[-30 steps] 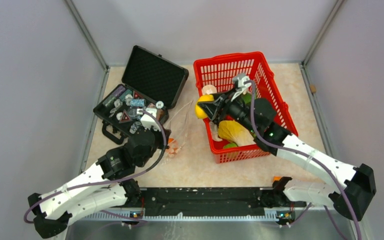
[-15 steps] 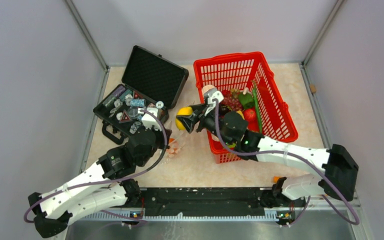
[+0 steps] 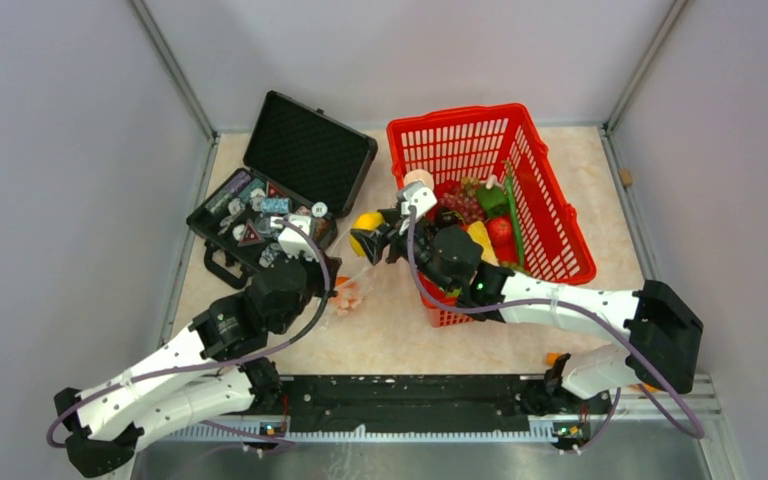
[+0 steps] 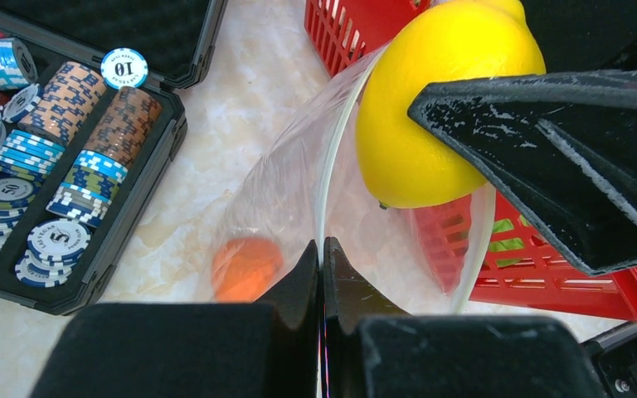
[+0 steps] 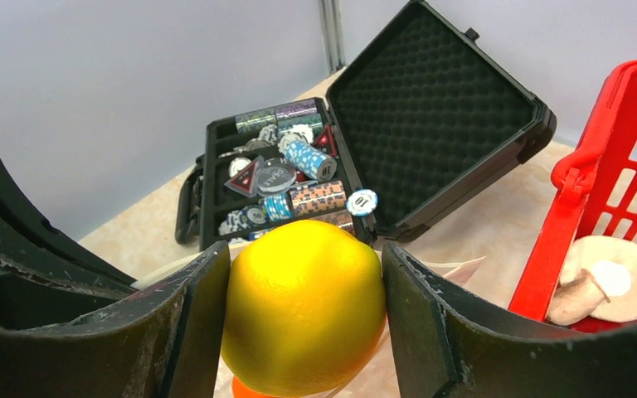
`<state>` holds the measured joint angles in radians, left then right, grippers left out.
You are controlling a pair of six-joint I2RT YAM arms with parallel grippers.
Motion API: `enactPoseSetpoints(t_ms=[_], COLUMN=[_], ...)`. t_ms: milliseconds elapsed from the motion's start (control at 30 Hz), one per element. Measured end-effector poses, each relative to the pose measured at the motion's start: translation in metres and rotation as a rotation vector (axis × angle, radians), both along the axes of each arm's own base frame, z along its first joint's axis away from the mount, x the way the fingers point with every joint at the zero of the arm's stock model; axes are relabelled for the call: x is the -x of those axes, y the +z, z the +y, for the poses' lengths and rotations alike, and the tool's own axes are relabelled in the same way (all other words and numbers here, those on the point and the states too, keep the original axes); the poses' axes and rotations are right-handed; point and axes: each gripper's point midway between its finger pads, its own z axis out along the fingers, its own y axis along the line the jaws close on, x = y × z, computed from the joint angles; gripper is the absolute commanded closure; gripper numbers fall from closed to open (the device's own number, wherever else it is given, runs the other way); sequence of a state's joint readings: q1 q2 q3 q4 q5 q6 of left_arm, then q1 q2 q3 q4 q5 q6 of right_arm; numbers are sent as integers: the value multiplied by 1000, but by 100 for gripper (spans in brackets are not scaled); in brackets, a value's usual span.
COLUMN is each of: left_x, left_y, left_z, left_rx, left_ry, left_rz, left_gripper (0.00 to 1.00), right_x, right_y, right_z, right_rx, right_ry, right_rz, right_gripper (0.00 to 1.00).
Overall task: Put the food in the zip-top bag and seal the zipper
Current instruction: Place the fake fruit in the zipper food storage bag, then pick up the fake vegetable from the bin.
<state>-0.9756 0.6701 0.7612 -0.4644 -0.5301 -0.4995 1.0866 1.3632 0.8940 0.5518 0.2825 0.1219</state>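
While the left gripper (image 4: 322,278) is clamped completely together on the edge of the clear, crinkly plastic zip-top bag (image 4: 278,199), pinching it right on the thin whitish press-seal zipper strip (image 4: 332,157), the right gripper (image 5: 303,332) has a smooth yellow plastic lemon (image 5: 303,298) squeezed between its two black fingers. Its jaws stand partway apart, with one pad pressed against each side of the fruit. The lemon hangs right at the bag's gaping mouth, and in the left wrist view the strip curves up around its left side. Honestly can't tell if it's actually touching the plastic. The bag is around the middle of the beige marble-look table (image 3: 400,335), between the black hard case (image 3: 305,150) in the far-left corner and the red plastic mesh basket (image 3: 550,215) near the far edge, a bit right of centre. Down at the bag's closed end there's one small round orange toy piece (image 4: 246,267). The case has its foam-lined lid flipped up and is packed with stacks of striped poker chips (image 4: 91,124). In the basket you can see a white toy mushroom (image 5: 610,286) against the left wall, plus dark grapes (image 3: 465,207), a green pepper (image 3: 492,200) and a shiny red fruit (image 3: 500,230) further in.
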Motion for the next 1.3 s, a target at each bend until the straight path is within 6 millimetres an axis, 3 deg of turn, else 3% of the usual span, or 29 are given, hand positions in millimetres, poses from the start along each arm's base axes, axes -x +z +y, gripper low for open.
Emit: enactPoseSetpoints(t_ms=[233,467,633,900,1100,1300], left_x=[0,0,0,0,0,0], left_y=[4,8,8,8,8,7], left_z=[5,10,11,11,11,10], left_rx=[10,20,19,17,17,14], left_ry=[17,29,34,33,34,34], left_rz=[-14,-26,-27,-26,-26,-24], left_gripper=[100,100,100,100,100,100], right_x=[2,9,10,13,13,12], right_y=[-11,-18,-17,-17,-2,35], right_z=[0,4,6,2,-7,-31], right_rx=[67,116,126,145,116,36], right_ry=[16,61,73,79,56,-20], right_rz=[-9,-7,-3,-3,-18,-51], right_gripper=[38,35,26,25,25,28])
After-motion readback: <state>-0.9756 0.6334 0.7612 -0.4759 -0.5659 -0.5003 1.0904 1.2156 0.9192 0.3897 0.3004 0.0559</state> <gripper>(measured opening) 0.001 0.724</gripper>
